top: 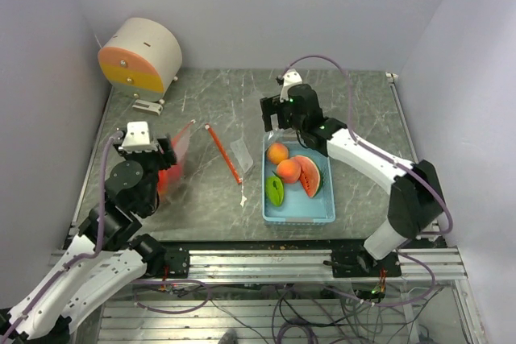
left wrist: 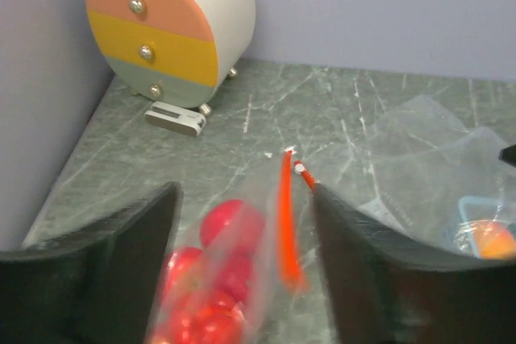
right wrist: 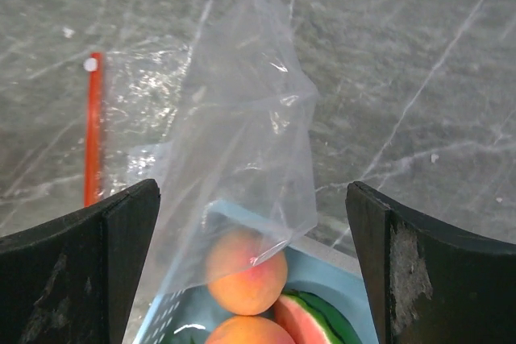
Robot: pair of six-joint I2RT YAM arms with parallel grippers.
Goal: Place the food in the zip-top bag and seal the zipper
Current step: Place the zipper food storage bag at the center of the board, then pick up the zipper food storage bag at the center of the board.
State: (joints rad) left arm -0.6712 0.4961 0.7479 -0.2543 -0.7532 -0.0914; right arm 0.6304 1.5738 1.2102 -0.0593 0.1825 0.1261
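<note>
Plainly, the left gripper [left wrist: 243, 195] has its fingers [left wrist: 121, 263] parted, and the zip-top bag [left wrist: 201, 296] slumps between them at the table's left side with the red round fruits [left wrist: 232, 223] inside; whether either pad touches the film I cannot tell. With nothing pinching it, the bag may flop over, and since its zipper [left wrist: 286, 231] looks unsealed beside the fruits, they could roll out onto the table [top: 201, 207]. Across the way the right gripper [right wrist: 251, 187] stands wide open and empty over the far end of the blue tray [top: 310, 209], straddling a clear film [right wrist: 242, 118] that drapes over the tray's corner and one peach [right wrist: 250, 296]. Closing there would likely pinch only film, or drag the film off the tray. Whether that film belongs to the same bag is unclear. Another peach [top: 289, 170], a watermelon slice [top: 310, 175] and a green piece [top: 275, 189] sit in the tray, so sealing now would leave food out.
</note>
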